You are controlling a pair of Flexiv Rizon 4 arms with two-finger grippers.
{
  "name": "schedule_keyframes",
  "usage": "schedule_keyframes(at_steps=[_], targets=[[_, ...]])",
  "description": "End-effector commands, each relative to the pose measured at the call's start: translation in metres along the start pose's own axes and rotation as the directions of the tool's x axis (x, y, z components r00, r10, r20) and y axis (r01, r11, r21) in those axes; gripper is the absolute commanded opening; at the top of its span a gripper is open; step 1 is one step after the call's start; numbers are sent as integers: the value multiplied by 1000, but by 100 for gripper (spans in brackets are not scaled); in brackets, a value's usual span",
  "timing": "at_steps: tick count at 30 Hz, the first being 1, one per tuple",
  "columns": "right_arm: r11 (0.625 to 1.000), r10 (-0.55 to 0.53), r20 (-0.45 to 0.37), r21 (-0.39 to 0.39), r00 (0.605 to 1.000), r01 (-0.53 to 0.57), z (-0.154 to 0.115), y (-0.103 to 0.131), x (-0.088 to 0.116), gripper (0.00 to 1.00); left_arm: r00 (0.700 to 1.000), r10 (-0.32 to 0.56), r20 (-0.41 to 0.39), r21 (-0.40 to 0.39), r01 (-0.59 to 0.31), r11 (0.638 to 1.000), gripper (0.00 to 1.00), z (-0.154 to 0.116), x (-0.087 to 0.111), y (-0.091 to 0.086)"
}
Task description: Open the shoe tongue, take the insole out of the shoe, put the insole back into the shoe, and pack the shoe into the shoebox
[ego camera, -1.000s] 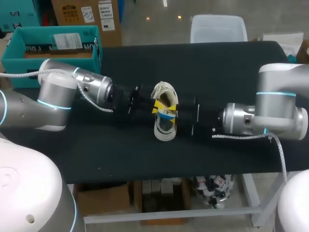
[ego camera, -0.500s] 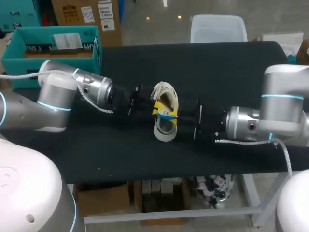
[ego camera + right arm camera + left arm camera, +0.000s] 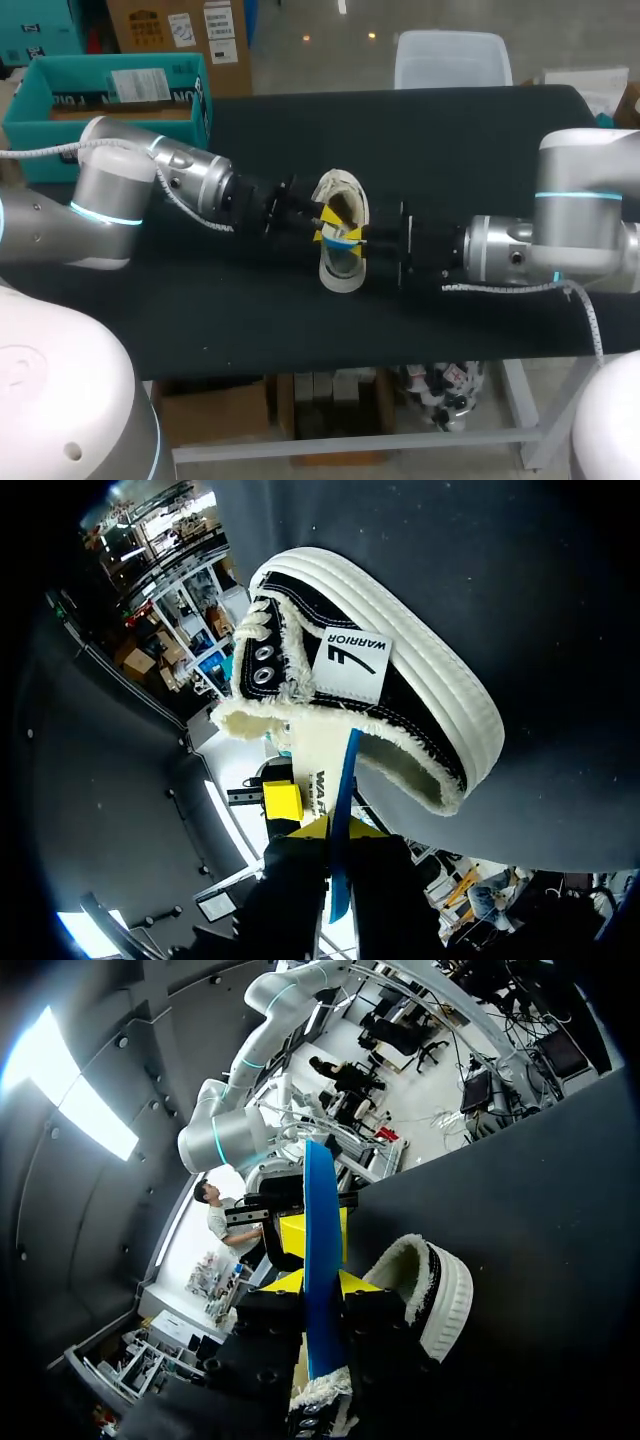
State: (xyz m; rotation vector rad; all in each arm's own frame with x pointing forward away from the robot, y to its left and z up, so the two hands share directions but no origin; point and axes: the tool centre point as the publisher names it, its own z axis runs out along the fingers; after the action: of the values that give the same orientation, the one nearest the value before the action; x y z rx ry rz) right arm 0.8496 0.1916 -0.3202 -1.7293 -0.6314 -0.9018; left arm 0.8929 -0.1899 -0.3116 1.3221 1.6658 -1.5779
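Head view: shoe (image 3: pixel 340 265) on table (image 3: pixel 450 140), between left jaws and right jaws. Left wrist view: left jaws closing on blue insole (image 3: pixel 320 1250), shoe just beside. Right wrist view: right jaws clamped on insole, shoe ahead.

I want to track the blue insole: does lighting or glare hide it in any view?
Head view: even light, but the insole is a small blue patch at the shoe. Left wrist view: it is well lit; lamp glare sits aside. Right wrist view: edge-on, a thin strip backlit by the bright room.
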Motion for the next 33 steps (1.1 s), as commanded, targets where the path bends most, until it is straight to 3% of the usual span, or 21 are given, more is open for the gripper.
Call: schedule_keyframes(at_steps=[1,11,28,33], targets=[[1000,-4,8,-18,1000,4,0,-2,-5,0,1000,4,-3,8,-4,1000,0,1,-1,-5],[997,-32,34,-64,999,34,0,4,-9,0,999,15,-38,22,-14,1000,0,3,3,-9],[997,4,64,-77,998,1,15,35,-11,0,998,-16,-56,16,17,1000,0,10,18,24],[996,15,68,-84,998,-10,16,36,-11,0,998,-22,-56,15,22,1000,0,11,18,25]])
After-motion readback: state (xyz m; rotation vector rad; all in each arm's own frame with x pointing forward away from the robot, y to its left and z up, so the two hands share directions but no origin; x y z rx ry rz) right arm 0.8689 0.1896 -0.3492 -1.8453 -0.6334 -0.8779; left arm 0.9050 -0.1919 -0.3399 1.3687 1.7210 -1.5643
